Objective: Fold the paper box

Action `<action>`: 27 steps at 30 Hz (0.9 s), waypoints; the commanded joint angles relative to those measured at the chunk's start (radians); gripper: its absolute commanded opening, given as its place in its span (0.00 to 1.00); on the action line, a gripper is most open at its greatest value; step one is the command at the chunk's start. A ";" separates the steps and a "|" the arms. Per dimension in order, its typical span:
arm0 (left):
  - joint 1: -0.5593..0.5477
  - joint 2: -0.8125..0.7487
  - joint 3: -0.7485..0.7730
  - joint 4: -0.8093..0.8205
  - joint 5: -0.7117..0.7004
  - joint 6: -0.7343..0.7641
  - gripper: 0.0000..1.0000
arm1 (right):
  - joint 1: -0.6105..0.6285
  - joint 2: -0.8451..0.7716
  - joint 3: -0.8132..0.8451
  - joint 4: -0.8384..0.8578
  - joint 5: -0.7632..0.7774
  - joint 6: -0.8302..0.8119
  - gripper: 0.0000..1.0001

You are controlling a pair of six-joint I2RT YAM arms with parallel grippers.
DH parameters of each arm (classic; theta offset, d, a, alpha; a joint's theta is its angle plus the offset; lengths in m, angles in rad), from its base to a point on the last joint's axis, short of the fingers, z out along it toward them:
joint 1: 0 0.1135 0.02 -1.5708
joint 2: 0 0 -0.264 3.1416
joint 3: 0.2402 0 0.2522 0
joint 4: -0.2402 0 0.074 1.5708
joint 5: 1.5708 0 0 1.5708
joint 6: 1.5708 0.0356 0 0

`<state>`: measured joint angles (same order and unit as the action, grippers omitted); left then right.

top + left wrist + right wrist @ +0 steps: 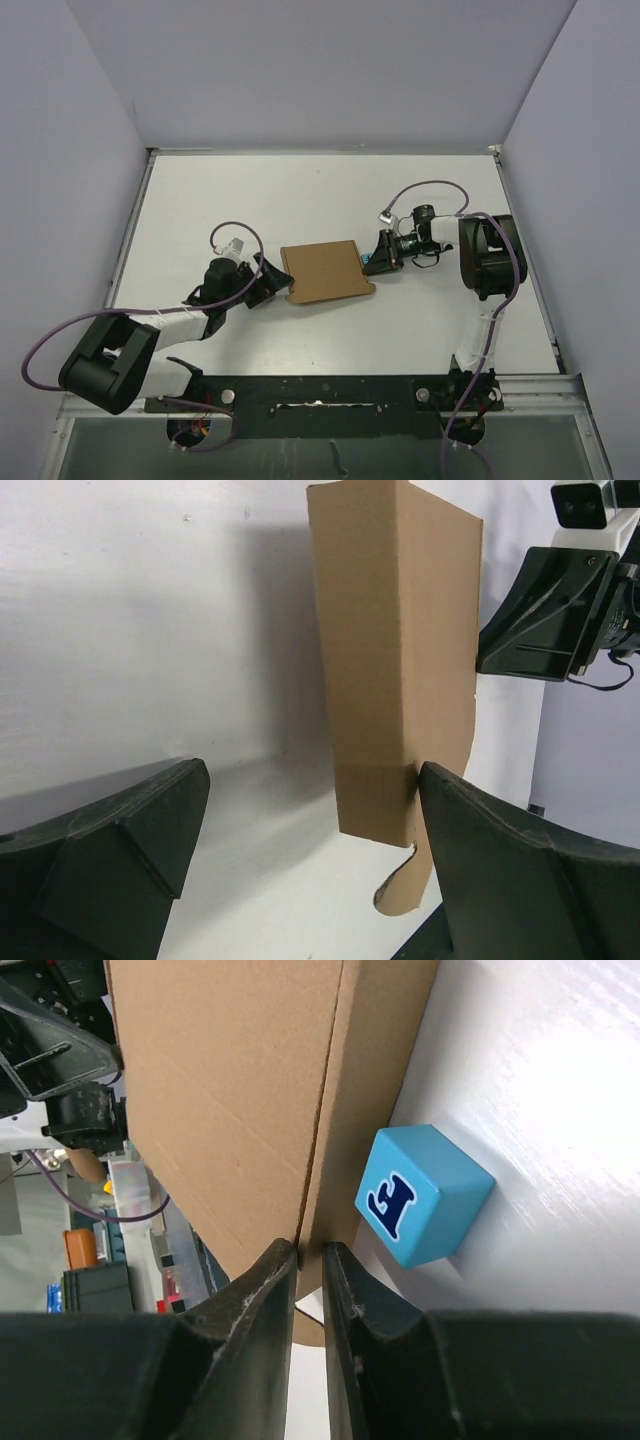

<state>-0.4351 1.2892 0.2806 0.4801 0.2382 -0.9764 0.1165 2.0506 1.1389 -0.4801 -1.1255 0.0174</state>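
The paper box (322,272) is a brown cardboard piece, folded into a slim box, in the middle of the table. In the left wrist view the box (395,650) stands between my left gripper's (310,780) wide-open fingers; the right finger (500,860) touches its side, where a curved flap hangs down. In the top view my left gripper (276,280) is at the box's left end. My right gripper (375,262) is at the right end. Its fingers (262,1300) are pinched on the cardboard edge of the box (230,1090); the right gripper (308,1252) is shut there.
A small blue cube (425,1195) with a dark letter lies on the table against the box's right end, beside my right fingers; it also shows in the top view (368,260). The right arm's black wrist (545,610) is just beyond the box. Grey walls ring the table.
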 commanded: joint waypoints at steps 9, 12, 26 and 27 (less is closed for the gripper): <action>0.004 0.131 0.060 0.252 0.076 -0.066 0.88 | -0.016 0.019 0.019 0.013 0.053 -0.021 0.16; 0.001 0.158 0.074 0.275 0.077 -0.086 0.83 | -0.015 0.024 0.021 0.009 0.052 -0.026 0.16; -0.037 0.209 0.089 0.367 0.048 -0.171 0.34 | -0.016 0.023 0.048 -0.033 0.009 -0.076 0.20; -0.037 0.205 0.088 0.366 0.045 -0.173 0.32 | -0.015 0.017 0.050 -0.034 0.003 -0.080 0.21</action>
<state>-0.4644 1.4940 0.3359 0.7673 0.2974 -1.1332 0.1051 2.0609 1.1564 -0.5091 -1.1374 -0.0135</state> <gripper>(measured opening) 0.363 0.197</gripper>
